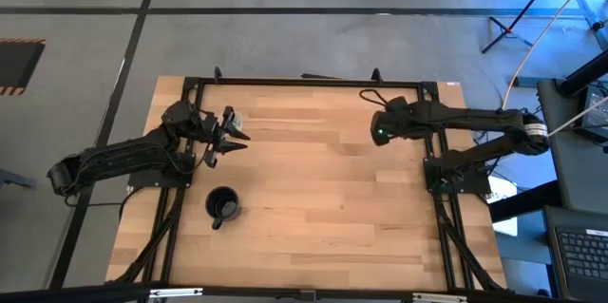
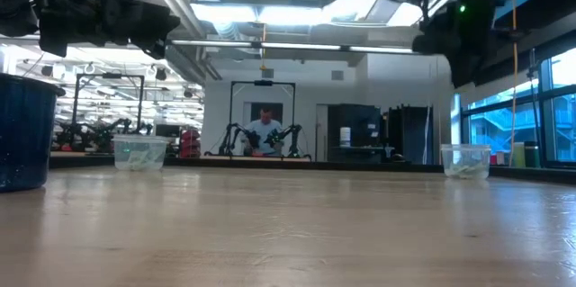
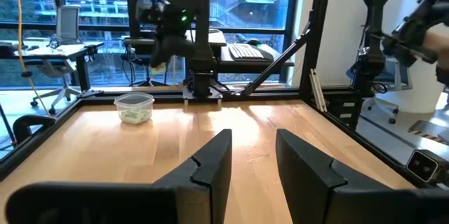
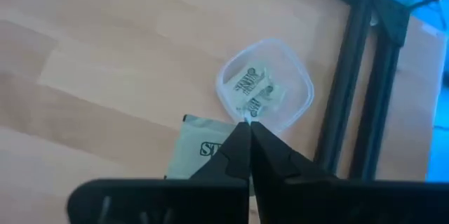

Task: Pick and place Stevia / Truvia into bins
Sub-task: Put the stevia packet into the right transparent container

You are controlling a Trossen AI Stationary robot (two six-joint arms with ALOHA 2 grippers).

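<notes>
Nearest the low camera, the black mug (image 1: 222, 205) is sitting on the wooden surface (image 1: 323, 198), toward the left arm's side. Just beyond the mug, the left gripper (image 1: 237, 137) is hovering above the surface with its jaws parted and nothing between them; in the left wrist view its two dark fingers (image 3: 210, 164) are standing apart over bare wood. Right by its tips, a clear cup (image 2: 139, 152) is standing with pale sachets inside.

Well across the surface from the mug, the right gripper (image 4: 247, 129) is hanging above the second clear cup (image 4: 265, 83), near the frame's far corner. Its jaws are pinched fully together on the edge of a pale green Stevia sachet (image 4: 196, 150), which is dangling beside the cup's rim. Two more sachets (image 4: 256, 90) are lying inside that cup.

Far behind the surface, a person (image 2: 264, 130) is sitting at another robot station.
</notes>
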